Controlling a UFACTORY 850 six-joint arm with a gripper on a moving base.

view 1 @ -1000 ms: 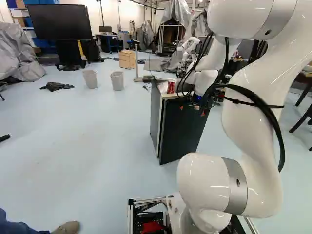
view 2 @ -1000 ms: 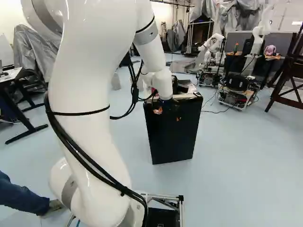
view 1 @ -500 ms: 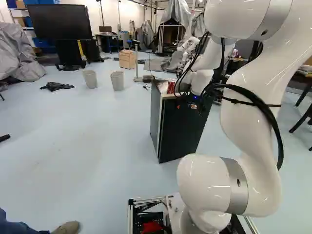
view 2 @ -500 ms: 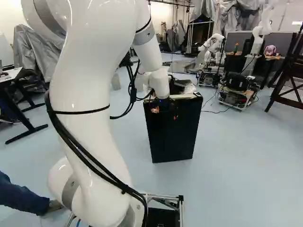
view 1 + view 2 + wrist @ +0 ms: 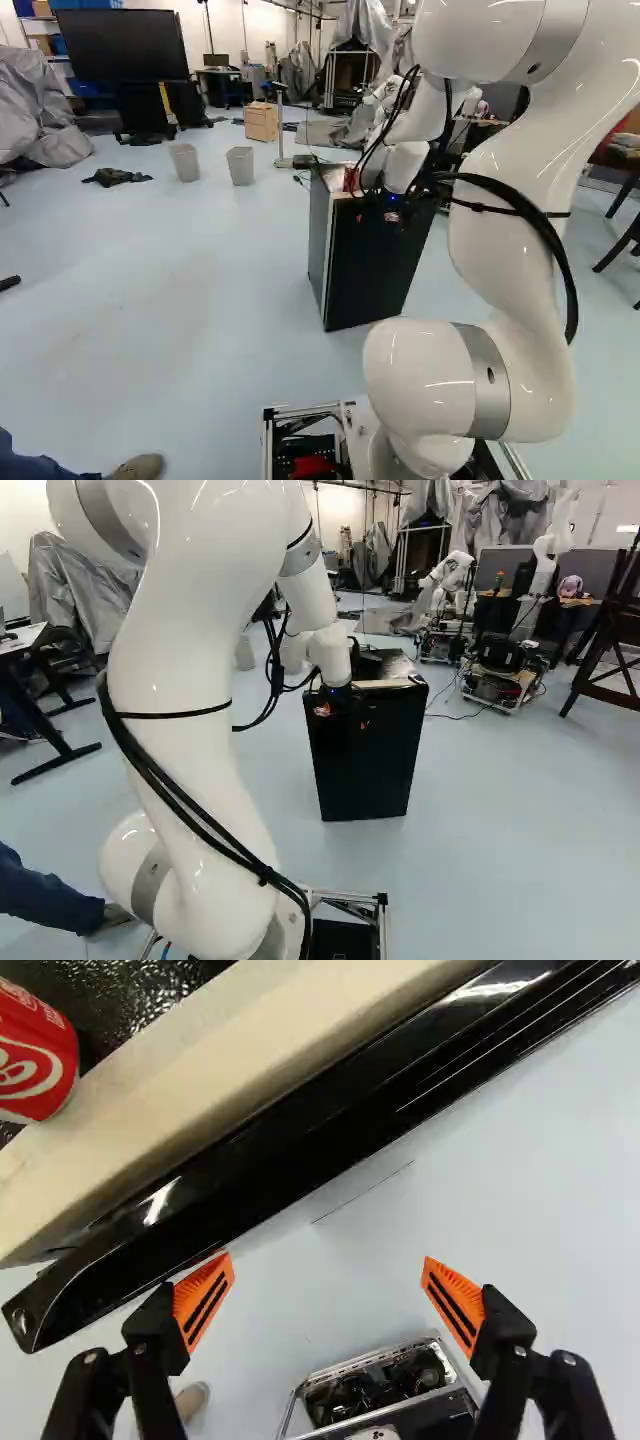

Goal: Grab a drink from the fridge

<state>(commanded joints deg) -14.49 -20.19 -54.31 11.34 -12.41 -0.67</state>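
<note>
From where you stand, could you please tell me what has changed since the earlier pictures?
The arm has swung slightly leftward in both base views, carrying the tool with it. The tool is open, with nothing gripped. The red can is still on top of the fridge, and the grey bins stayed put. I can't tell whether the fridge shifted slightly.

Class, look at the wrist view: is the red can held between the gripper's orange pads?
No, the red can stands on the fridge, while the gripper is open, its pads wide apart.
</note>
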